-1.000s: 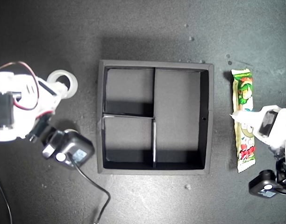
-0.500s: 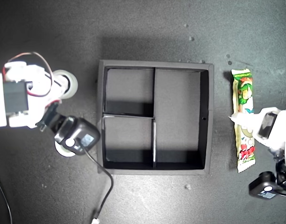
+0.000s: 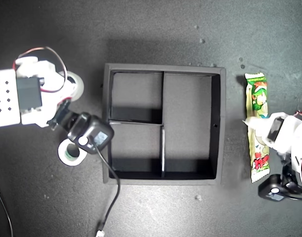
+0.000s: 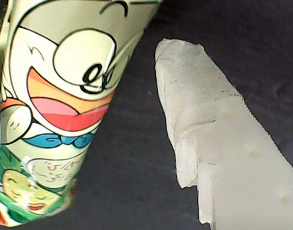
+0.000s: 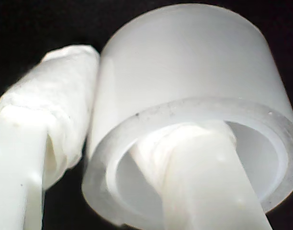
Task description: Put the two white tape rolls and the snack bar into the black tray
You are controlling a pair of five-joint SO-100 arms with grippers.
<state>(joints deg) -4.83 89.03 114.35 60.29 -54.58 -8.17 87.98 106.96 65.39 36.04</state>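
Presently the larger white ring-shaped tape roll (image 5: 185, 110) is gripped by my second tool (image 5: 137, 158), one finger passed through its open centre and the other outside its wall; in the exterior view it lies at that view's left, partly hidden under the arm. The smaller white roll with a greenish core (image 3: 72, 153) rests on the dark worktop (image 3: 156, 29) just left of the square matte black divided tray (image 3: 217, 128), which holds nothing yet. The long pale yellow-green cartoon-printed snack bar (image 3: 257, 126) lies flat right of the tray. My first tool (image 4: 137, 143) sits low over it, spread apart, the wrapper between its fingers, nothing clamped. Step in hand: first roll's pick-up. Next, judged: lift clear of the wall and carry over a small compartment.
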